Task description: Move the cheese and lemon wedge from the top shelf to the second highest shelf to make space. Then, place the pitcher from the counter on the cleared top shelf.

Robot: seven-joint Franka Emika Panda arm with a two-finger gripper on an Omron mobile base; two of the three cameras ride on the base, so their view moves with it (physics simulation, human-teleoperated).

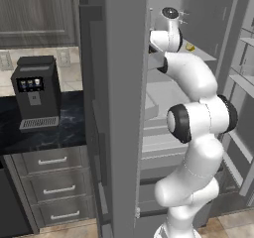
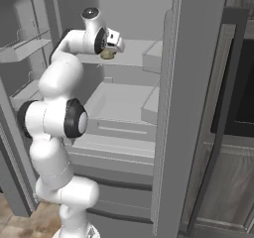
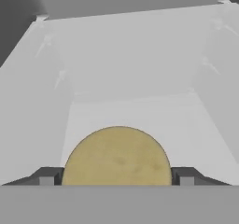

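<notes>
The cheese (image 3: 116,155), a round yellow-tan disc, sits between my gripper's (image 3: 116,180) two dark fingertips (image 3: 46,177), which press against its left and right sides. From the right base view the cheese (image 2: 106,55) is right under my hand, at the level of the top shelf (image 2: 136,53). The lemon wedge (image 1: 189,47) is a tiny yellow piece on the top shelf (image 1: 203,54), just right of my forearm. The second highest shelf (image 2: 121,100) lies below. The counter (image 1: 47,130) is at the left. The pitcher is out of view.
A black coffee machine (image 1: 34,90) stands on the counter. The fridge's open grey left door (image 1: 124,108) rises between the counter and my arm. The open fridge door with its racks (image 2: 25,48) hangs at the left, and another grey panel (image 2: 193,108) stands at the right.
</notes>
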